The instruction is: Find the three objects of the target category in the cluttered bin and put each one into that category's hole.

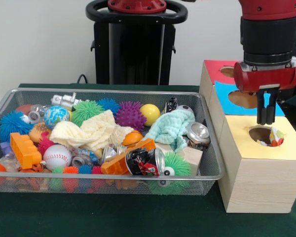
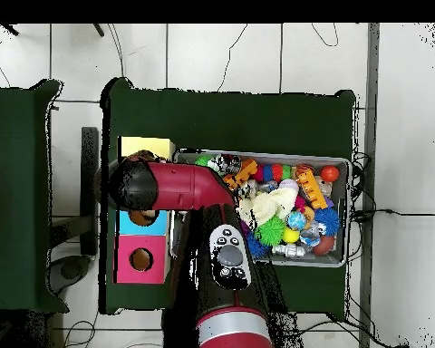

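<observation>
Pincer [image 1: 266, 120] above yellow hole [image 1: 264, 135].

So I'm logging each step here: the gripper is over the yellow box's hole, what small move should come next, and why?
Probably a short move straight down, into the hole. The gripper hangs just above the hole in the yellow box with its fingers close together and nothing visible between them, while something colourful already sits in that hole. Whether it has fully let go is hard to tell.
</observation>
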Robot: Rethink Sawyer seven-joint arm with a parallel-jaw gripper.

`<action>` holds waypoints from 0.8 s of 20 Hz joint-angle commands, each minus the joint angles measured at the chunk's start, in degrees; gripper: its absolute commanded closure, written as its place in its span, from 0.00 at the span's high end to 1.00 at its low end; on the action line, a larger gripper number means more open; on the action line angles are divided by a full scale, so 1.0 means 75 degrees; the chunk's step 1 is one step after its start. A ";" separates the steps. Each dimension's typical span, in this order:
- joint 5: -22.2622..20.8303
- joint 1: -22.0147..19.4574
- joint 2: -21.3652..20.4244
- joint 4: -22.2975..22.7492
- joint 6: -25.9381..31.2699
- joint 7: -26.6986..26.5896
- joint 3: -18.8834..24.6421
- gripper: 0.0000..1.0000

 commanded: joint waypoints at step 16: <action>0.0175 -0.0548 0.1055 0.0372 -0.0396 0.0827 0.1209 0.00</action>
